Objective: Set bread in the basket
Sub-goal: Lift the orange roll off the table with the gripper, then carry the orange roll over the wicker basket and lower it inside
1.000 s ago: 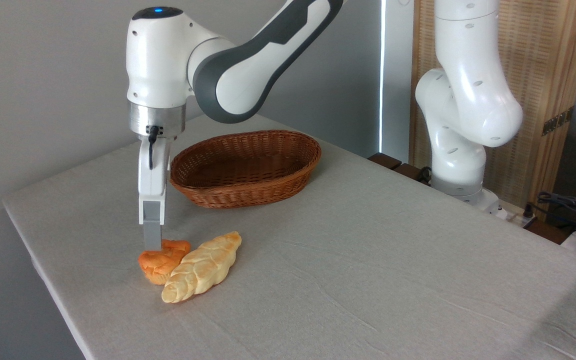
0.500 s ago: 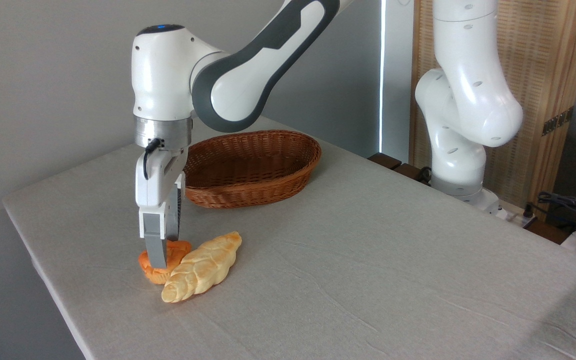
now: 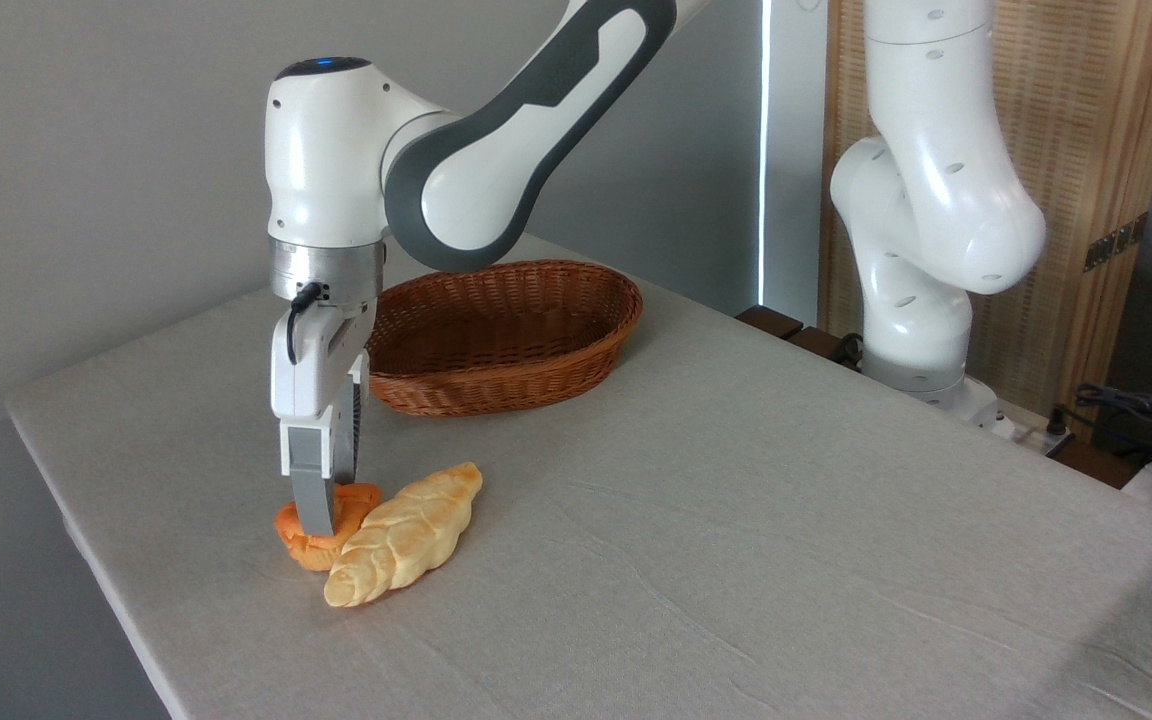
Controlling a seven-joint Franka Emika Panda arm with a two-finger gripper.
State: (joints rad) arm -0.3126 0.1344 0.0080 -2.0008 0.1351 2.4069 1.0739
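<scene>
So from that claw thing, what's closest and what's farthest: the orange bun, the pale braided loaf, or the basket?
1. Orange bun: right at the gripper fingertips.
2. Braided loaf: beside the bun, to its right.
3. Basket: farthest, behind and to the right.

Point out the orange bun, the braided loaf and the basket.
orange bun [image 3: 302, 541]: fixed camera, on its lower left side, beside the claw finger.
braided loaf [image 3: 403, 536]: fixed camera, on the middle of its top.
basket [image 3: 526, 385]: fixed camera, on its near outer wall.

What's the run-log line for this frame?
phase: grasping | gripper: around bread, closure unclear | bread: on table | basket: empty
</scene>
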